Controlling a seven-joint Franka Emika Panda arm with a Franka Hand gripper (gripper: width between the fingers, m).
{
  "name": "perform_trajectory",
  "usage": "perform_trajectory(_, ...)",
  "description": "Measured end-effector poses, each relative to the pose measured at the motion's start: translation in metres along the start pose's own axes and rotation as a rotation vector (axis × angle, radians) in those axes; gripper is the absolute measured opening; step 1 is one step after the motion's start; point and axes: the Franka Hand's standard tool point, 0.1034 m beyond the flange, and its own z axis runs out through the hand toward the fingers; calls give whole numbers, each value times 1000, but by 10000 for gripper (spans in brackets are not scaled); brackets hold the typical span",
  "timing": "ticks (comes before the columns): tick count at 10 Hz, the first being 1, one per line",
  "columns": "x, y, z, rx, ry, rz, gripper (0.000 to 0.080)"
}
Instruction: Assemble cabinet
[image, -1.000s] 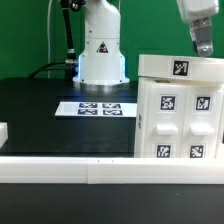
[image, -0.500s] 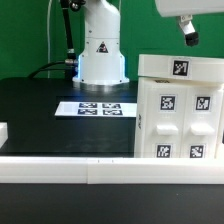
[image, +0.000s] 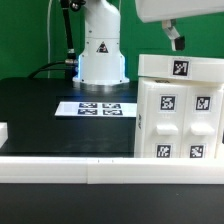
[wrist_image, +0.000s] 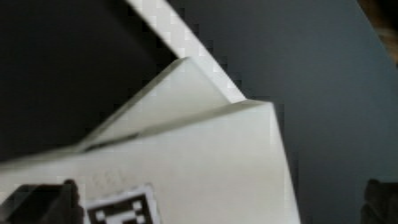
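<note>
Exterior view showed one cabinet (image: 178, 110) standing on the black table (image: 40, 110) at that view's right, several tags visible on it (most on the front). One gripper (image: 176, 40) hung just above its top, holding nothing; it was fully open. One marker board (image: 97, 108) lay beside the cabinet, one border bar (image: 60, 170) in front

Even, bright light is falling across the exterior view, glaring softly off the black worktop (image: 40, 110) — while the wrist view is smearing everything into blur.
</note>
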Motion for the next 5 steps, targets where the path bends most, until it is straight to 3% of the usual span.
perform_trajectory(2,2,0,-2,-23,8,-286,797)
perform_trajectory(5,4,5,-1,-32,2,-509,797)
